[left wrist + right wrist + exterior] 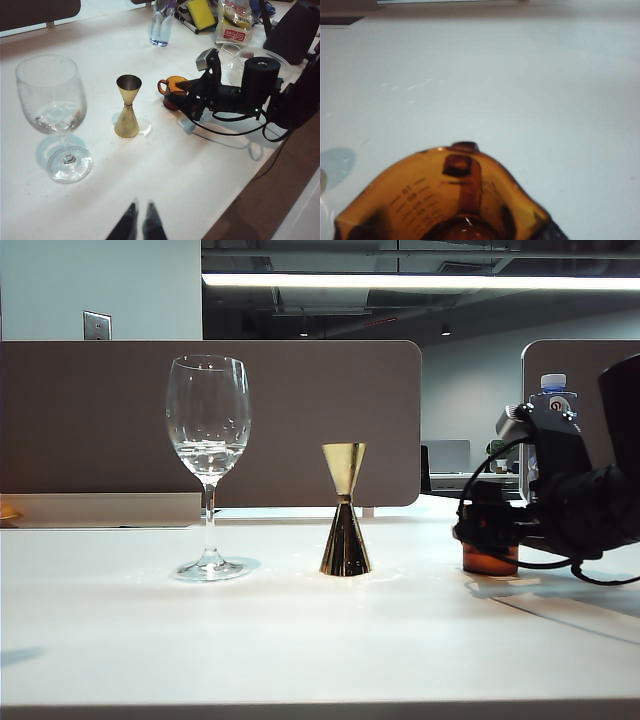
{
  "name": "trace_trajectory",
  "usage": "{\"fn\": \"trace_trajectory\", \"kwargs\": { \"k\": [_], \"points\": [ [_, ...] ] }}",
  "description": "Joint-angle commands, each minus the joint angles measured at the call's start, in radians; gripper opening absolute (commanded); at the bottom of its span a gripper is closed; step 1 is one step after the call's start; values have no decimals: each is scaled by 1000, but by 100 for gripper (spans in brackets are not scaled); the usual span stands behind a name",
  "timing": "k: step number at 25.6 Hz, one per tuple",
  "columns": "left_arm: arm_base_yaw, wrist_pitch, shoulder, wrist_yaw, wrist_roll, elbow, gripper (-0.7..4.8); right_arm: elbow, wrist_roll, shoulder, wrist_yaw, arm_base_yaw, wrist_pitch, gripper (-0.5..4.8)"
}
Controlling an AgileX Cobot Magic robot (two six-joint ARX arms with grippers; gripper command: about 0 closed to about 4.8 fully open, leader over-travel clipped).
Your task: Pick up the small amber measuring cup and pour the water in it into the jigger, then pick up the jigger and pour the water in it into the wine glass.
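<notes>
The small amber measuring cup (490,560) (172,90) stands on the white table at the right, and it shows at the bottom of the right wrist view (445,200). My right gripper (485,530) (182,97) (445,231) is low over it and open, a finger on each side of the cup. The gold jigger (345,510) (128,107) stands upright in the middle, narrow cone up. Left of it is the wine glass (208,420) (50,100), with some water (208,455) in the bowl. My left gripper (141,206) hovers shut and empty in front of both.
A clear water bottle (553,395) (162,25) stands behind the right arm. A yellow object (201,12), a snack packet (234,22) and a clear tumbler (230,52) lie at the back. A brown partition (300,420) runs behind the table.
</notes>
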Motion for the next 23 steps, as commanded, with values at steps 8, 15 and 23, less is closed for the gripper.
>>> {"fn": "trace_trajectory", "kwargs": {
  "k": [8,15,23],
  "points": [
    [1,13,0,2,1,2,26,13,-3,18,-3,0,-6,262],
    [1,13,0,2,1,2,26,13,-3,18,-4,0,-5,247],
    [1,13,0,2,1,2,26,13,-3,18,28,1,-5,285]
  ]
}}
